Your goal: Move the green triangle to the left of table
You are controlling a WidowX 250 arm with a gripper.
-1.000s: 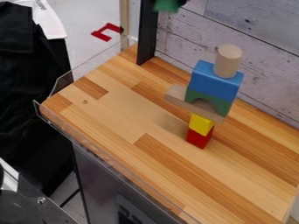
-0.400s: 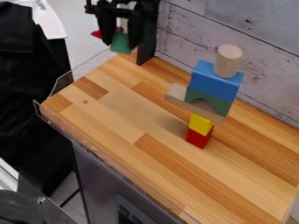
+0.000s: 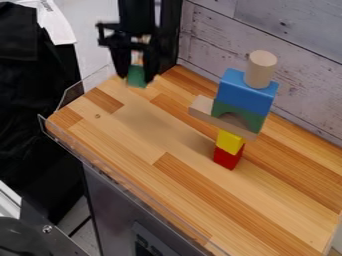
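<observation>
And here's my hand (image 3: 137, 79) above the worktop (image 3: 133, 135), 2 fingers pinching the green block (image 3: 137, 76) between them (block tower (image 3: 246, 94) well apart).

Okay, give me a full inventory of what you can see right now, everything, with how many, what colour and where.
green block: one, green, upper left, in the gripper
red block: one, red, bottom of the stack
yellow block: one, yellow, on the red block
plank: one, tan, across the yellow block
arch: one, green, on the plank
blue block: one, blue, on the arch
cylinder: one, tan, upright on top
table: one, wood-brown, under the stack
wall: one, greyish white, behind the table
cloth: one, black, left edge
arm: one, black, from the top edge
gripper: one, black, upper left
</observation>
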